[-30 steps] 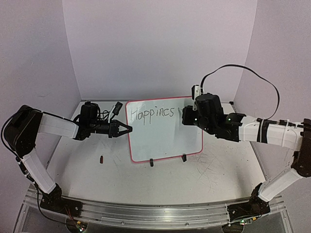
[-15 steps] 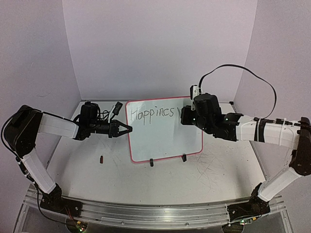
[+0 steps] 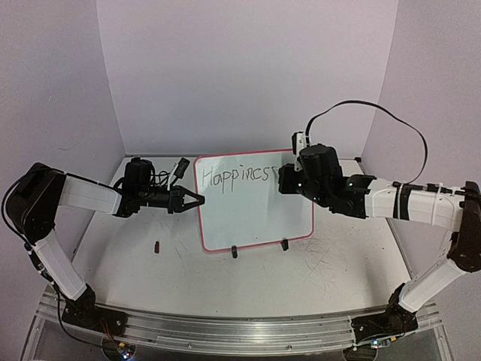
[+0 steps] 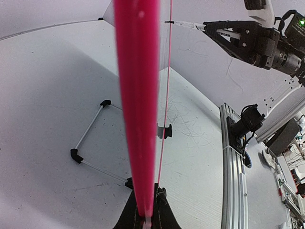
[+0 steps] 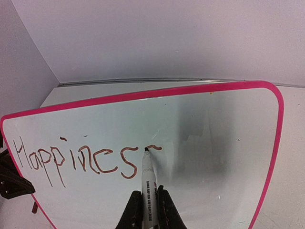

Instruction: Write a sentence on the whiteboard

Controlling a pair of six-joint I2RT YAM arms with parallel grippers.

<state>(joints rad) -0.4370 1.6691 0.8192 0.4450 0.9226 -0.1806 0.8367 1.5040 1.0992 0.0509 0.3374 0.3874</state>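
Observation:
The whiteboard stands upright at mid-table on two black clip feet. It is glossy white with a pink-red frame. My left gripper is shut on its left edge; in the left wrist view the pink frame runs up from between that gripper's jaws. My right gripper is at the board's upper right, shut on a white marker. The marker's tip touches the board. The sentence reads "Happines" with the top stroke of a further letter at the tip. It also shows in the top view.
A small dark cap lies on the table left of the board. The clip feet stick out in front of it, and a wire stand props it behind. Walls close the back and sides. A metal rail runs along the near edge.
The right gripper has shifted a little left and the marker has added a new short stroke after the "s". The left gripper and board have not moved.

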